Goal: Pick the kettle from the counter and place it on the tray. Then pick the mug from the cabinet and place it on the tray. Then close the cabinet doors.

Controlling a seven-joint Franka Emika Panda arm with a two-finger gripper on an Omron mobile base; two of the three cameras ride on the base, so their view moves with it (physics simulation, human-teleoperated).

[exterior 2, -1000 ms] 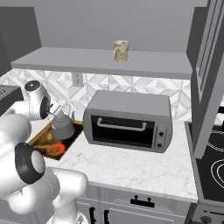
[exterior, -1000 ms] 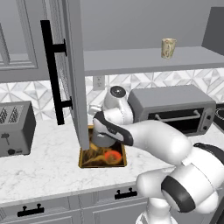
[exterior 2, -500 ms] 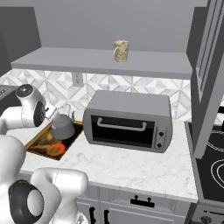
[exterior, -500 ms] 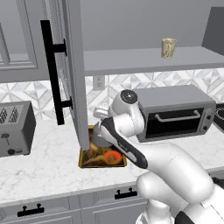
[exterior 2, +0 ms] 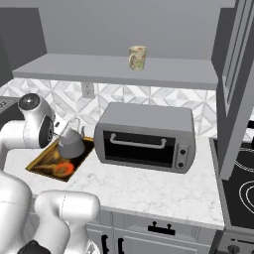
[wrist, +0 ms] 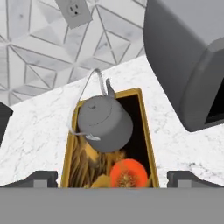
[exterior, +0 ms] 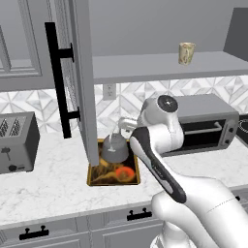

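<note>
The kettle sits on the tray; the hand hovers above it, spread wide, gripping nothing.

text: none legible | labels: none | brands: none

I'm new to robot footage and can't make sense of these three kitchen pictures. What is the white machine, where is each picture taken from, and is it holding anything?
The white machine is a robot arm with a two-finger gripper. Two pictures come from cameras behind the arm, to its left and right; the third looks along the gripper itself. On the marble counter lies a yellow-rimmed tray, and a dark-grey kettle stands on it. Beside it sits a toaster oven. A beige mug stands on the cabinet shelf above, with a cabinet door swung open. The gripper is open above the tray and holds nothing.
</note>
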